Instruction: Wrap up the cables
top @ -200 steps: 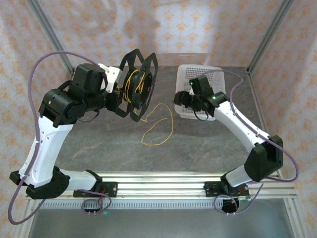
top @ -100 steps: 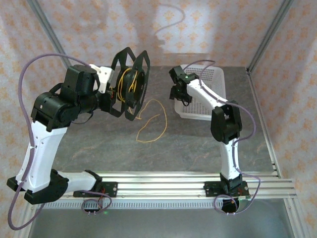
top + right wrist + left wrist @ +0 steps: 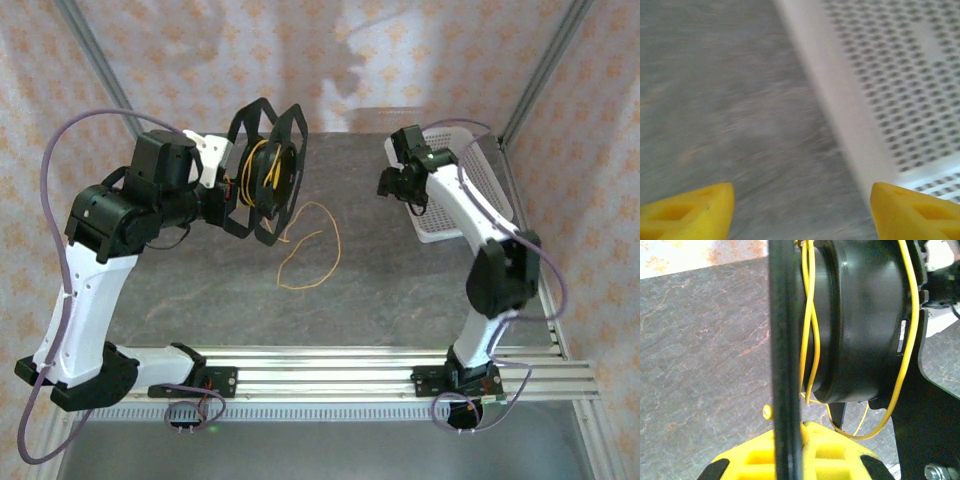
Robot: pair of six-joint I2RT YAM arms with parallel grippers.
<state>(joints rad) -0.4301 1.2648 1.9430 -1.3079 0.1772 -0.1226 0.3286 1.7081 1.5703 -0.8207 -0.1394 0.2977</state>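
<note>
Top external: cables (image 3: 337, 245), thin, light and limp; part wound on spool (image 3: 262, 172), loose loop on table (image 3: 200, 290) at spool's 5 o'clock.
Left wrist: left gripper (image 3: 790, 460) clamped on spool flange; slack turns on drum.
Right wrist: right gripper (image 3: 800, 215) wide open, empty; basket (image 3: 900, 75) at 2 o'clock.
Best pinched, probably, on the loose loop.

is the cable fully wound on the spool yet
Partly: the cable has turns on the spool, but a loose loop lies on the table.
</note>
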